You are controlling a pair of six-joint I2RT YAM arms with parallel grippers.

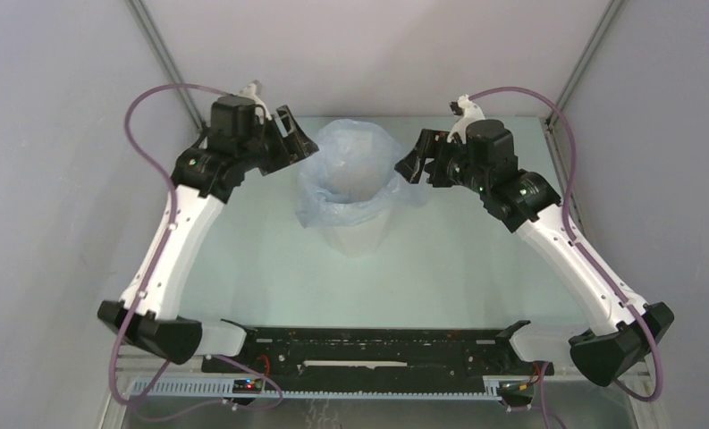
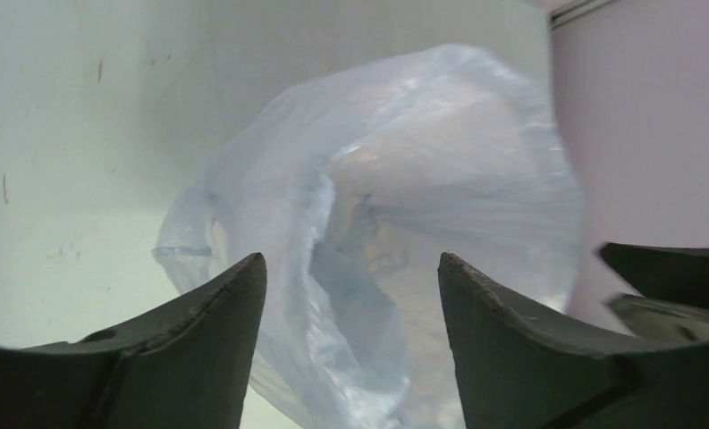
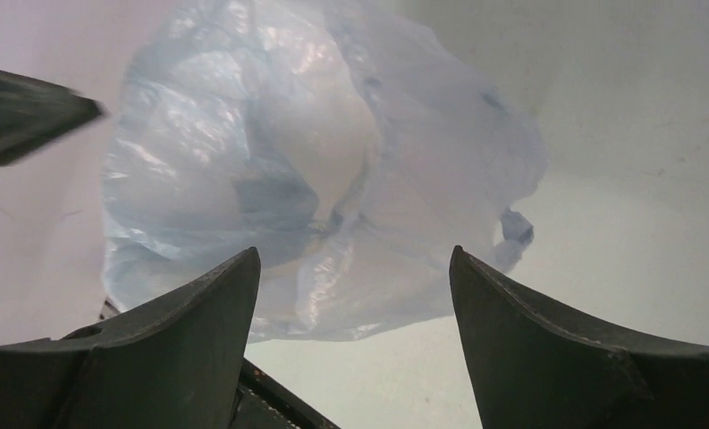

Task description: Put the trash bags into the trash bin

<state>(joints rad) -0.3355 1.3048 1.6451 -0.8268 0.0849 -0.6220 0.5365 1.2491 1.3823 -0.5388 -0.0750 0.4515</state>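
The white trash bin (image 1: 358,236) stands upright mid-table. The pale-blue trash bag (image 1: 346,170) lines its mouth, and the film is folded down over the rim and hangs around the upper wall. My left gripper (image 1: 302,141) is open just left of the bag's rim. My right gripper (image 1: 410,157) is open just right of it. In the left wrist view the bag (image 2: 395,179) fills the space ahead of my open left gripper (image 2: 351,259), not pinched. In the right wrist view the bag (image 3: 306,179) sits beyond my open right gripper (image 3: 355,255), with bare table between the fingers.
Grey enclosure walls close the table on the left, back and right. A black rail (image 1: 377,353) with both arm bases runs along the near edge. The other arm's fingers show at the right edge of the left wrist view (image 2: 672,281) and the upper left of the right wrist view (image 3: 29,107).
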